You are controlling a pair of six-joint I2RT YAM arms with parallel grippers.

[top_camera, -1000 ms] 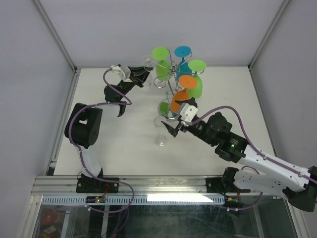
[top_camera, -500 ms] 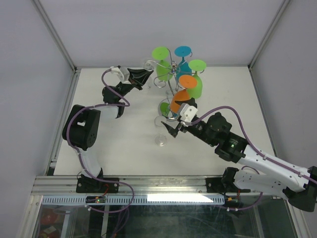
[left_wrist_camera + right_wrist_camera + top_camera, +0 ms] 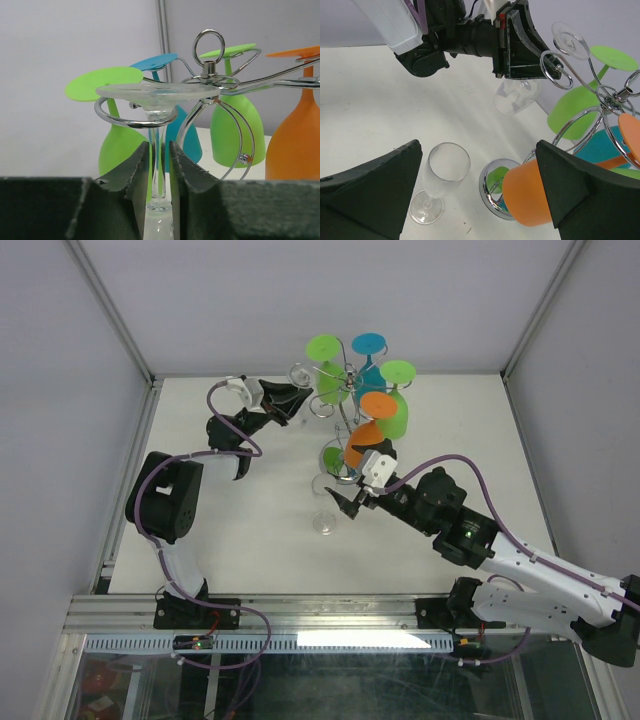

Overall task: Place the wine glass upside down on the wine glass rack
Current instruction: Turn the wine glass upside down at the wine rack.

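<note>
Our left hand [image 3: 160, 150] is opening around the stem of the glass [image 3: 157, 92], which hangs bowl down with its foot already resting in a scroll of the rack [image 3: 209, 47]. The hanging looks done to us; what is left is to finish letting go and back out. Our right hand [image 3: 347, 502] is spread wide, grasping nothing, over a second glass [image 3: 445, 167] standing upright on the table [image 3: 250, 510].

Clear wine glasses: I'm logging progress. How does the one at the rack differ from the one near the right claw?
The rack glass is upside down, foot over a loop of the rack, stem inside the left claw. The other glass stands upright on the table, untouched. Both are clear and empty.
</note>
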